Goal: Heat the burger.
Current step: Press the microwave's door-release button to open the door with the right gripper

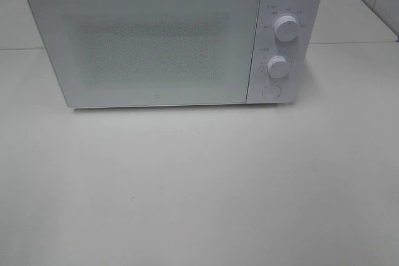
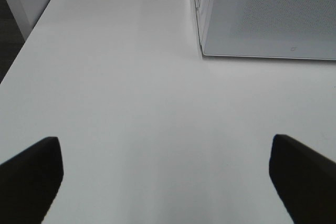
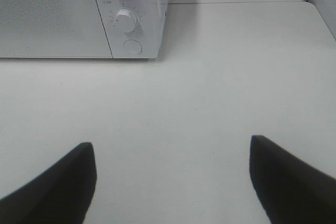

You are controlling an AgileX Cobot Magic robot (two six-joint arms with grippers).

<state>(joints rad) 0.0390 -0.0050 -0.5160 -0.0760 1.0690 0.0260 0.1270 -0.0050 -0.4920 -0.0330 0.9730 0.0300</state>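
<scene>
Burger: it shows in none of the three views, so I cannot tell where it lies.
Left hand (image 2: 164, 142): spread wide, its two dark fingers (image 2: 31, 177) far apart. Nothing is between them and they touch nothing. It hangs above the worktop (image 1: 199, 185), on the door side of the microwave (image 1: 156, 42).
Right hand (image 3: 170, 144): also spread wide, with dark wedge-shaped fingers (image 3: 58, 187) well apart. It holds nothing and touches nothing. It hangs above the worktop in front of the microwave's control side.
Microwave: a white box with squared edges, standing on the worktop toward the back. It is the only container in sight, and it is closed.
Door (image 1: 149, 45): a flat, glossy, pale panel with a fine dotted mesh across its middle and a small round mark low at the centre. What is inside cannot be made out through it.
Controls: a narrow panel right of the door. The upper knob (image 1: 286, 28) and lower knob (image 1: 277, 66) are both round and white, each ringed by small markings. A round button (image 1: 271, 91) sits flush just below them.
Worktop: smooth, matte, off-white, with rounded corners. A seam runs across it behind the microwave's front, where a second slab joins.
</scene>
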